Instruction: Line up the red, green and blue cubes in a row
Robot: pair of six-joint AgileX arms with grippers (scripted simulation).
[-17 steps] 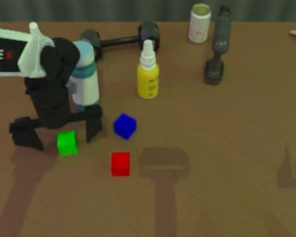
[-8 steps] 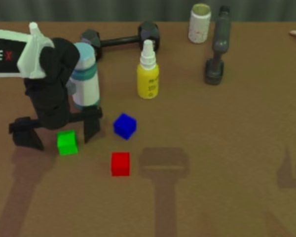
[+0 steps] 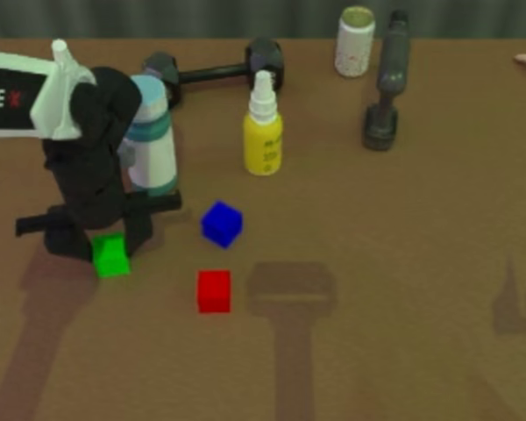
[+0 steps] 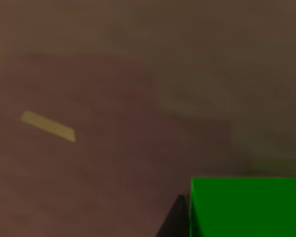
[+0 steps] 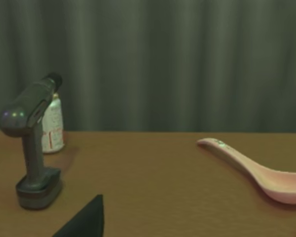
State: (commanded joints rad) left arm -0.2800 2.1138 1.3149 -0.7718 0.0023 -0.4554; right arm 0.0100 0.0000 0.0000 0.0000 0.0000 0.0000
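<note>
From above, the left gripper [image 3: 101, 235] stands low over the table's left side with its dark fingers [image 3: 138, 230] drawn in against the green cube [image 3: 111, 255], one on either flank, so the cube sits pinched between them; the left wrist view adds what the top view hides, the cube's flat green face [image 4: 247, 207] filling one corner with a dark finger edge [image 4: 176, 219] touching its side, and bare brown table [image 4: 113, 98] beyond; the blue cube [image 3: 221, 223] lies free to the right of the gripper, turned at a slant, and the red cube [image 3: 214, 290] sits square just in front of it, the two near each other but apart; behind them stand a yellow spray bottle [image 3: 263, 126], a white-and-teal bottle [image 3: 153, 136] partly covered by the arm, a black dumbbell [image 3: 215, 68], a white jar [image 3: 354, 40] and a grey drill [image 3: 386, 83]; the right arm itself lies outside the top view; its wrist view alone shows the drill [image 5: 32, 143] upright, the jar [image 5: 53, 127] behind it, a pink spoon [image 5: 256, 170] on the table, a grey curtain [image 5: 177, 59] at the back, and one dark fingertip [image 5: 86, 221], too little to tell how that pincer stands.
</note>
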